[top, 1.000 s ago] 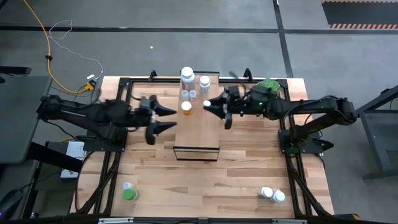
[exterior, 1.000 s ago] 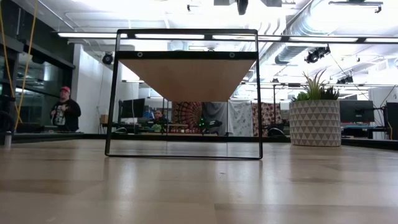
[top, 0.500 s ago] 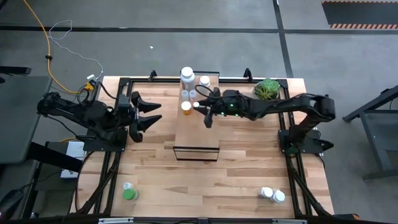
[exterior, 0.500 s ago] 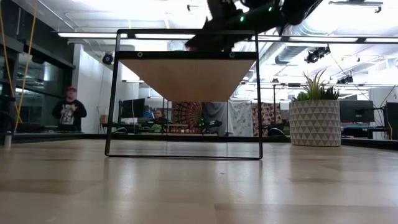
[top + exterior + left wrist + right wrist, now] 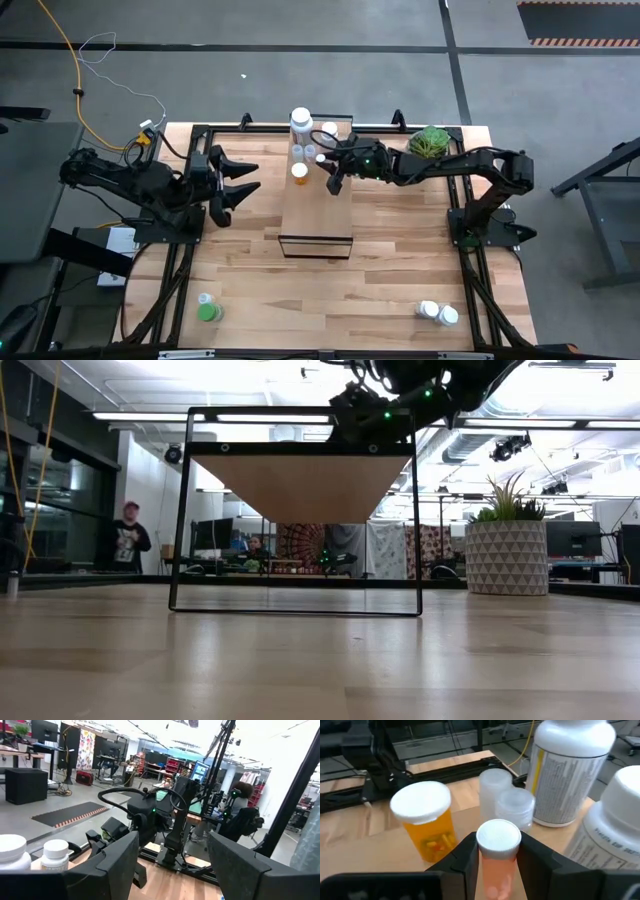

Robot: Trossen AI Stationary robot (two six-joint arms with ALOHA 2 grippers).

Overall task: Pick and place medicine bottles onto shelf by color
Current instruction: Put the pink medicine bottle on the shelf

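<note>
I have the right gripper (image 5: 496, 862) over the far end of the shelf (image 5: 318, 205), its fingers closed on a small pink-orange bottle (image 5: 496, 862) with a white cap. Just beyond it stand an orange bottle (image 5: 427, 822), two clear bottles (image 5: 506, 802) and a large white bottle (image 5: 568, 770). The left gripper (image 5: 240, 185) hangs beside the shelf with its fingers apart and nothing in them.

The striped wood table (image 5: 390, 275) carries a potted plant (image 5: 431, 141) at the far right, a green bottle (image 5: 207, 309) near left, and two white bottles (image 5: 438, 313) near right. Across the room (bright ceiling lights, desks) a person (image 5: 128, 542) stands.
</note>
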